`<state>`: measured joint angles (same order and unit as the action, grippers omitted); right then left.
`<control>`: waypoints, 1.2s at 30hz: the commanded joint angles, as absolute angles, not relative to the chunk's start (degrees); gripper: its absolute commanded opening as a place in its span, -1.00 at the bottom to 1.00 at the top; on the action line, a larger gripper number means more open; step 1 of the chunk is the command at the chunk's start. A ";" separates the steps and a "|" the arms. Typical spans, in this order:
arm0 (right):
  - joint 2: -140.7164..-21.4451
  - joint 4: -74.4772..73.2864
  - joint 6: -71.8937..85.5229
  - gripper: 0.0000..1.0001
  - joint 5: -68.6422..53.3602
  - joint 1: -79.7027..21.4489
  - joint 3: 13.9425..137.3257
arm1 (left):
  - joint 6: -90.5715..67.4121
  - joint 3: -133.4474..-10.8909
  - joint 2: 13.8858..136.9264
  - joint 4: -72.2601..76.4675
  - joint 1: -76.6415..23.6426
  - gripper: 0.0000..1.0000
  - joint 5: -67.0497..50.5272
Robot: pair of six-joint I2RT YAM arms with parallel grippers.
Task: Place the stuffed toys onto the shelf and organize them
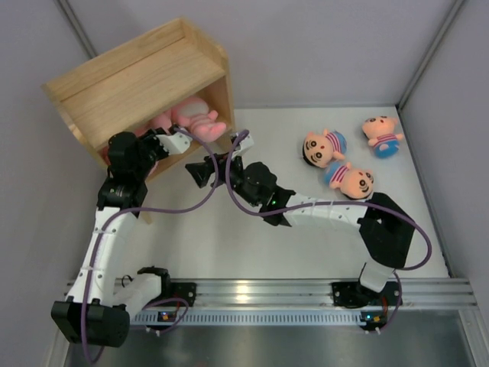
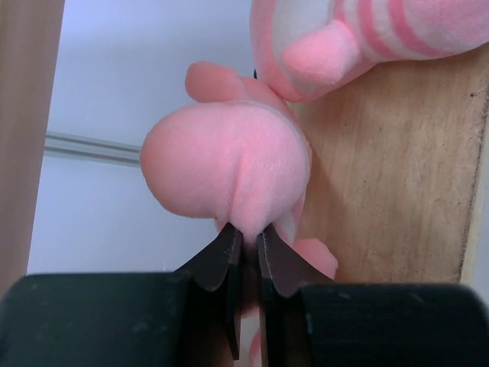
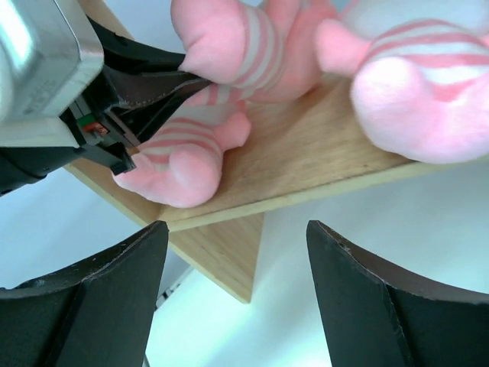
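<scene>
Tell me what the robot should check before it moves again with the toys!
1. Left hand gripping the pink toy: ok, pinched shut on it.
2. That toy fully on the shelf: not ok, part pokes past the board's edge.
3. Right hand free for the next toy: ok, open and empty.
4. All toys shelved: not ok, three dolls lie on the table.
5. Room left for the dolls: cannot tell.
</scene>
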<state>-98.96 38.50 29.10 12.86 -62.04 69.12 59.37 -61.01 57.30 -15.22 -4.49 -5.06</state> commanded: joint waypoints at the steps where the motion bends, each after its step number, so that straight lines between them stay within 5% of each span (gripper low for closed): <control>1: -95.63 39.64 28.39 0.47 15.55 -60.30 66.63 | 63.10 -59.59 57.66 -9.58 -5.62 -0.75 -4.39; 5: -94.75 39.38 28.74 0.47 15.82 -59.41 66.01 | 65.30 -56.18 57.48 -9.67 -6.15 -0.46 -6.06; 9: -93.96 38.85 28.57 0.47 15.91 -58.89 65.48 | 65.49 -54.23 56.34 -9.75 -6.42 0.09 -7.91; 23: -91.41 36.13 28.56 0.55 15.38 -57.04 64.95 | 56.42 -61.60 53.35 -23.89 -6.42 0.97 -19.15; 31: -86.85 26.82 28.04 0.65 13.62 -54.85 65.84 | 53.01 -63.54 51.59 -27.15 -6.42 0.97 -20.12; 36: -75.08 0.22 29.79 0.65 18.35 -48.28 66.01 | 42.66 -70.04 49.49 -34.00 -6.42 0.97 -24.16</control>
